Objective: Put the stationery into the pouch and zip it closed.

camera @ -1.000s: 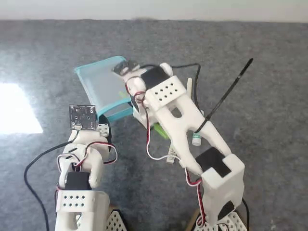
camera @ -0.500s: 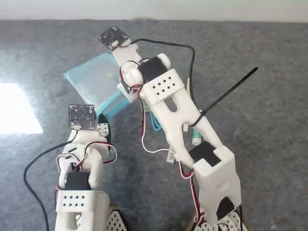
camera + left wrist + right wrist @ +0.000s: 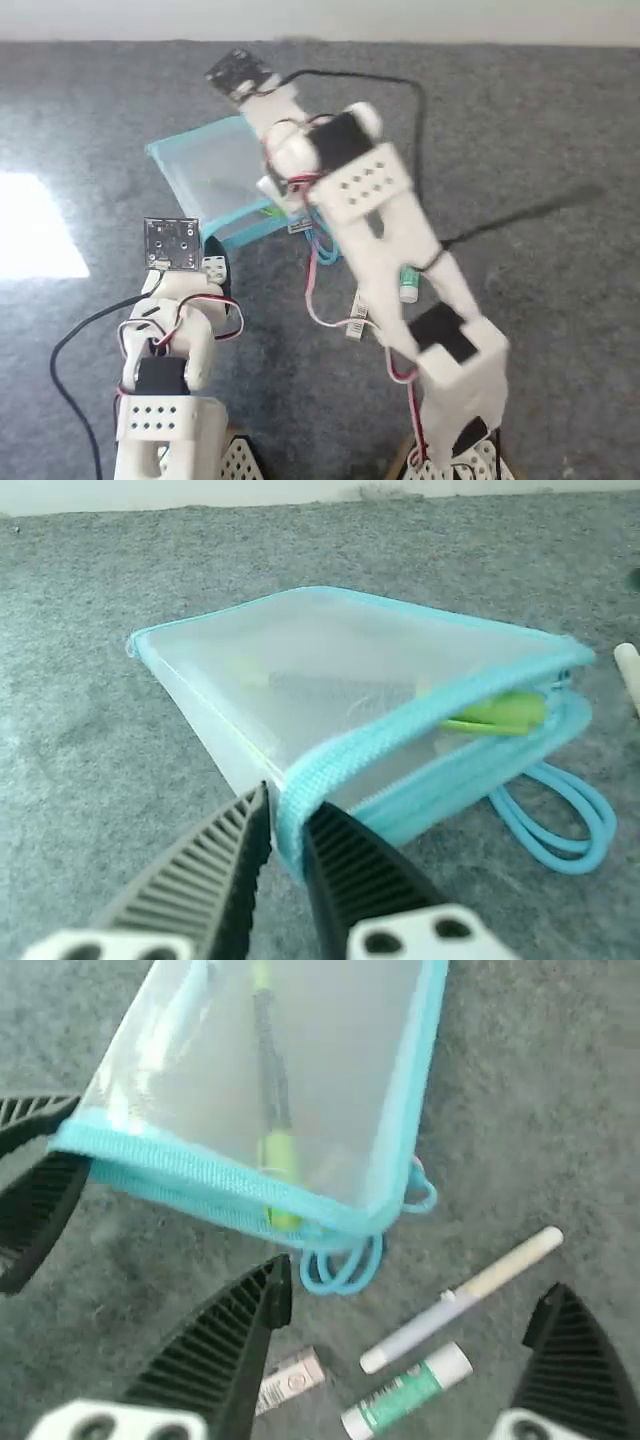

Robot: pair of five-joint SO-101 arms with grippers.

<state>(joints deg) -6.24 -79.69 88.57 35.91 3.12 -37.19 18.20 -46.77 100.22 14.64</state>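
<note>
I'm watching my left gripper (image 3: pixel 285 825) pinching the pouch (image 3: pixel 330 680) by its teal zip edge, fingers nearly together on it. The pouch is lying toward the far edge of the desk (image 3: pixel 560 120), left of middle, with a green pen (image 3: pixel 278 1160) showing inside. My right gripper (image 3: pixel 415 1295) is hanging over it, fingers spread wide. Just beside the pouch, a white pen (image 3: pixel 460 1300) and a green-labelled tube (image 3: pixel 405 1390) are lying loose, their print too small to read.
</note>
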